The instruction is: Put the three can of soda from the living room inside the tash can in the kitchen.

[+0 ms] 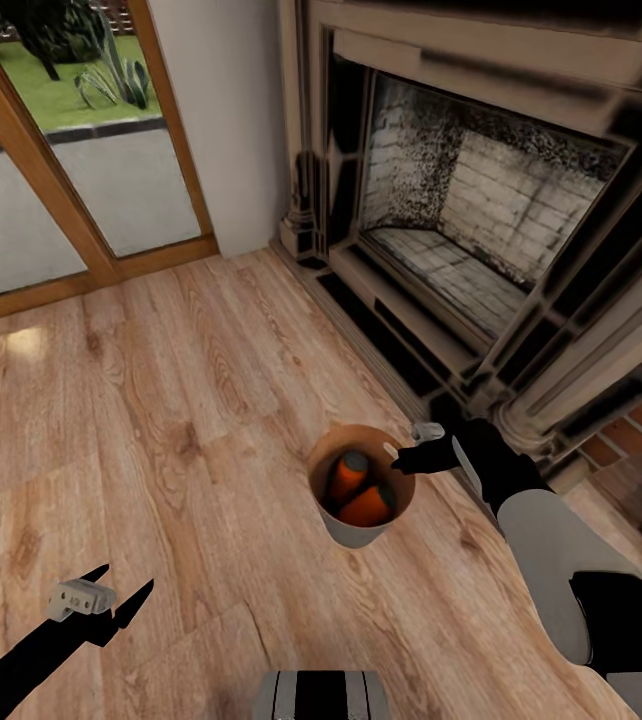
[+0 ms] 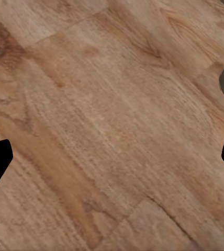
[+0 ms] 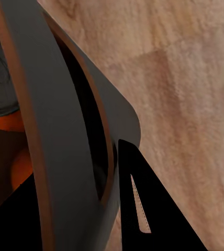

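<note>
Fireplace, big and brick-lined with a pale stone surround, takes up the wall on the robot's right, and a glass door in a wooden frame looks onto grass on the left. Between them runs the wood plank floor.

On that floor, just beside the hearth edge, stands the tash can, grey outside and tan inside. The right arm reaches along the hearth to it. Its right gripper is at the rim; the right wrist view shows a dark finger outside the bin wall, but I cannot tell whether the pincer is clamped. The left gripper hangs over bare planks, well apart from the bin, fingers spread and empty.

Two orange soda cans lie inside, touching.
</note>
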Robot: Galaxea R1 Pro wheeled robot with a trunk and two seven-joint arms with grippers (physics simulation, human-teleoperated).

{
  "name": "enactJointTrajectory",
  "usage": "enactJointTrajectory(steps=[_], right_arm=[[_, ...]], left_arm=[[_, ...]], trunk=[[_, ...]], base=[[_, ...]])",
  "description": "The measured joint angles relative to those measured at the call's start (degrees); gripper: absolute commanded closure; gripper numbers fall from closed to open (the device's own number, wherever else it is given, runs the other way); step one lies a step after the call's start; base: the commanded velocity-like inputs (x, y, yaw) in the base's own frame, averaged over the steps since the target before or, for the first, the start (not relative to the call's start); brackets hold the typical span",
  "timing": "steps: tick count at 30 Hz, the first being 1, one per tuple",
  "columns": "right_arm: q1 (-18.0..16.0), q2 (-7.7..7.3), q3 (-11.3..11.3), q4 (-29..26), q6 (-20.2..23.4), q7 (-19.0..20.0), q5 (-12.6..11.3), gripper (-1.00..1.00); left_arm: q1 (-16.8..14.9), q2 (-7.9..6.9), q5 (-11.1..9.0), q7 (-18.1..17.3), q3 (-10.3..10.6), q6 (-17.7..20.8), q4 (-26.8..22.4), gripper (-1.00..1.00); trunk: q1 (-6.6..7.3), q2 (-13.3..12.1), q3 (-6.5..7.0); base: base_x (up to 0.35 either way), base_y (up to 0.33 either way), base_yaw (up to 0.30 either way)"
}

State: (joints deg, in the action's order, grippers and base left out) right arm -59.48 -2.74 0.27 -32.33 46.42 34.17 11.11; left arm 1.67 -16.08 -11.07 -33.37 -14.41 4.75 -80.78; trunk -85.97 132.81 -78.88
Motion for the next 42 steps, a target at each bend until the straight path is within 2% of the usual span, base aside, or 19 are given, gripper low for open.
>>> enactJointTrajectory(steps=[26, 38, 42], right_arm=[[0.0, -0.13, 0.0, -0.1, 0.0, 0.2, -0.5, 1.00], [-0.1, -0.28, 0.1, -0.6, 0.4, 0.3, -0.8, 1.00], [-0.1, -0.35, 0.1, -0.6, 0.4, 0.4, -0.9, 1.00]], left_arm=[[0.0, 0.00, 0.0, 0.2, 0.0, 0.0, 0.0, -1.00], [0.0, 0.00, 0.0, 0.2, 0.0, 0.0, 0.0, -1.00], [0.0, 0.00, 0.0, 0.2, 0.0, 0.0, 0.0, -1.00]], trunk=[[-5.71, 10.4, -4.67], [-5.99, 10.6, -7.30], [-5.99, 10.6, -7.31]], base=[[0.000, 0.000, 0.000], [0.000, 0.000, 0.000], [0.000, 0.000, 0.000]])
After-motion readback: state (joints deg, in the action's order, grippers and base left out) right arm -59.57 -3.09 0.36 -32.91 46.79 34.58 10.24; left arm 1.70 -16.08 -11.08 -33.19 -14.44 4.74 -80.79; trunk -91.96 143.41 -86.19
